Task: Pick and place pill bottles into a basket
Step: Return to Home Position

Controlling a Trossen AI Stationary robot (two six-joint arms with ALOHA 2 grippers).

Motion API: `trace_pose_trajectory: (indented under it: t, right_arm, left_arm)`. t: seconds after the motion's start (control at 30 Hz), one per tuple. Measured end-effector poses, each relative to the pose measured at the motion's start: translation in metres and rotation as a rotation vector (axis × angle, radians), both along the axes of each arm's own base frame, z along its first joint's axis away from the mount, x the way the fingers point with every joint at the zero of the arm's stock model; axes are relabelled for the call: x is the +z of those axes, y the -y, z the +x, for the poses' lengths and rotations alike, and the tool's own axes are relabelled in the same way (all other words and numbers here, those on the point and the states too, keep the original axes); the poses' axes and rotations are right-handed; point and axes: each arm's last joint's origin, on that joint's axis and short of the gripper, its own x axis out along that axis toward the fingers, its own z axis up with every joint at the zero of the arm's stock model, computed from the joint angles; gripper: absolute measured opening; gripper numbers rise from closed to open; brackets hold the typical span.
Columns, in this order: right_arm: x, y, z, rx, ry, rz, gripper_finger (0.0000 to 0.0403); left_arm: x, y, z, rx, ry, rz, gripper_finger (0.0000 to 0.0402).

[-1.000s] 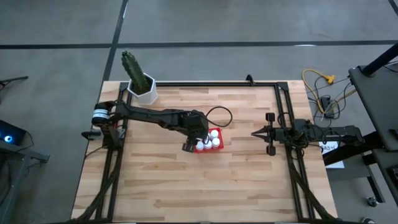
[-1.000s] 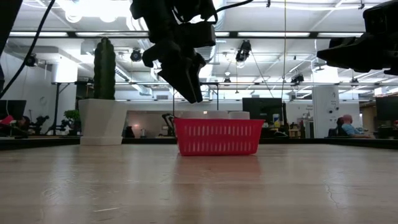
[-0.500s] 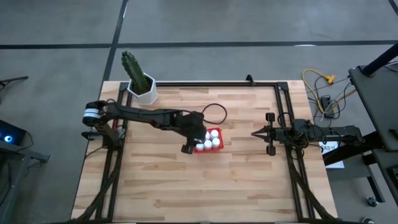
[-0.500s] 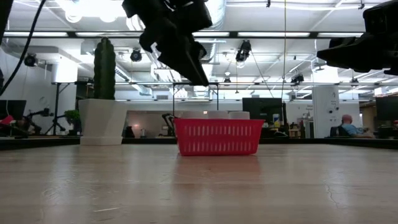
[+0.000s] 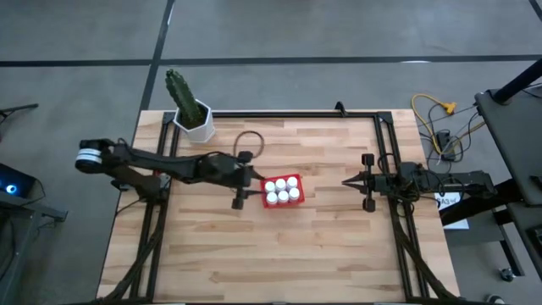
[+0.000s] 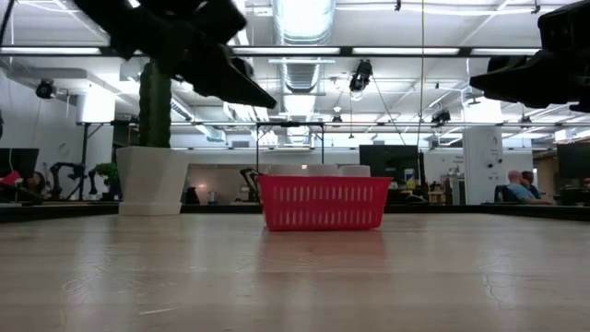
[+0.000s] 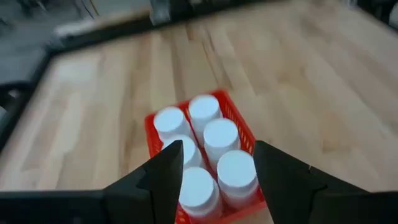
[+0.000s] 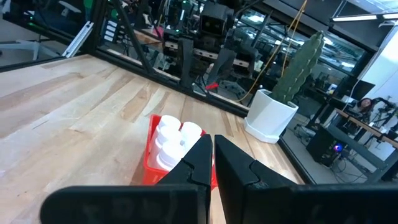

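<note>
The red mesh basket stands on the table's middle, with several white pill bottles upright inside it. It also shows in the low view, the left wrist view and the right wrist view. My left gripper is open and empty, just left of the basket and raised above the table; in its wrist view the fingers frame the bottles from above. My right gripper is shut and empty near the table's right side, pointing toward the basket.
A white hexagonal pot with a green cactus stands at the table's far left corner. Black frame rails run along the table's left, right and far edges. Bare wood lies in front of the basket.
My left gripper has drawn back from over the basket toward the table's left edge and has risen, its arm stretching out flatter. The basket and the bottles have stayed where they were.
</note>
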Motion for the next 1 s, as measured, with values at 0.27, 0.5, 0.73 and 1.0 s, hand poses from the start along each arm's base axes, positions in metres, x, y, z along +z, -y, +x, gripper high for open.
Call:
trace_pose_trajectory:
  t: [0.27,0.5,0.73,1.0]
  right_arm:
    - [-0.001,0.0,0.001,-0.002,-0.008,-0.001,0.0009]
    - [-0.001,0.0,0.001,-0.001,-0.012,0.0,0.0009]
    - [-0.001,0.0,0.001,-0.001,-0.015,-0.001,0.0008]
    - [-0.001,0.0,0.001,-0.001,-0.015,-0.002,0.0009]
  left_arm:
    - [-0.004,-0.005,-0.047,0.046,0.182,0.01,0.0178]
    - [0.006,-0.004,-0.095,0.057,0.448,0.0,0.0178]
    - [-0.006,-0.002,-0.14,0.066,0.802,-0.007,0.0178]
    - [-0.016,-0.001,-0.167,0.106,0.841,-0.01,0.0178]
